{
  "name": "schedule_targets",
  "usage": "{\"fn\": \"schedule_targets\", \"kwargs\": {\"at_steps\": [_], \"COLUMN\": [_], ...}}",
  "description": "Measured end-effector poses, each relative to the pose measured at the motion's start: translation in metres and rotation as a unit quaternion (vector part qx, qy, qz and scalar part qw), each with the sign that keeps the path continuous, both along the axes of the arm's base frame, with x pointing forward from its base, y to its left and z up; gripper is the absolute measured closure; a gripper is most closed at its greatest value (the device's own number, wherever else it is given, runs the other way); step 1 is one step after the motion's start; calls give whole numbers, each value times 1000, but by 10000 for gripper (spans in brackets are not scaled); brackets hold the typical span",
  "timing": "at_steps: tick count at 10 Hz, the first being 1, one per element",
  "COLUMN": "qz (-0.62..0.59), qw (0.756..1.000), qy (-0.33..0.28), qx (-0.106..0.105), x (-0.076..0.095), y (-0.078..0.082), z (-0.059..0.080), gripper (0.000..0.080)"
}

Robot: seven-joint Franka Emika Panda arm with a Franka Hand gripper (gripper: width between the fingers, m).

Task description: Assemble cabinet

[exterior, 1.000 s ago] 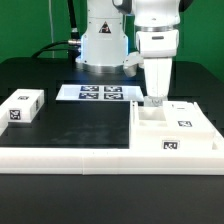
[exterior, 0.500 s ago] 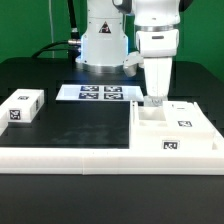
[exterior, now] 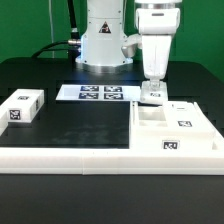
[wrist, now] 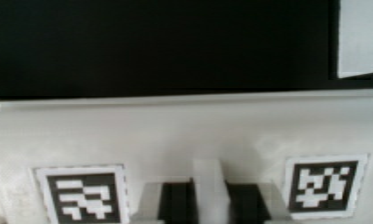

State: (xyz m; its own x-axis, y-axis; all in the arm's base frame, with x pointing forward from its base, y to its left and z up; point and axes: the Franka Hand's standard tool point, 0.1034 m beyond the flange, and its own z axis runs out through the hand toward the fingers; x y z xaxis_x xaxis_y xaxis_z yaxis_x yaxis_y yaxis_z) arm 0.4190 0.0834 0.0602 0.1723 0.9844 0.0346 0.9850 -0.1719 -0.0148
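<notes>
The cabinet's white square body [exterior: 176, 132] lies on the black table on the exterior view's right, with marker tags on it. My gripper [exterior: 152, 92] hangs over its far edge, shut on a small white panel [exterior: 151, 97] held just above the body. In the wrist view my two dark fingers [wrist: 174, 203] pinch a thin white ridge of this panel [wrist: 204, 160], which carries a marker tag on each side of the gripper [wrist: 209, 200]. Another small white tagged cabinet part [exterior: 22, 107] lies on the exterior view's left.
The marker board [exterior: 97, 93] lies flat at the back, in front of the robot base [exterior: 103, 40]. A long low white rail [exterior: 65, 153] runs along the table's front and meets the cabinet body.
My gripper has risen a little, taking the small panel up with it. The other parts have not moved.
</notes>
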Motion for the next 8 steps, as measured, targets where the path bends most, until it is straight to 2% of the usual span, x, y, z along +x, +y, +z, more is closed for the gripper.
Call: {"fn": "schedule_targets", "kwargs": {"at_steps": [2, 4, 8], "qz": [-12, -21, -28], "qw": [1000, 1000, 1000], "qy": [-4, -1, -5], "qx": [-3, -1, 3], "x": [6, 11, 24], "y": [-13, -21, -18], "z": [7, 3, 2], "gripper": [731, 731, 731]}}
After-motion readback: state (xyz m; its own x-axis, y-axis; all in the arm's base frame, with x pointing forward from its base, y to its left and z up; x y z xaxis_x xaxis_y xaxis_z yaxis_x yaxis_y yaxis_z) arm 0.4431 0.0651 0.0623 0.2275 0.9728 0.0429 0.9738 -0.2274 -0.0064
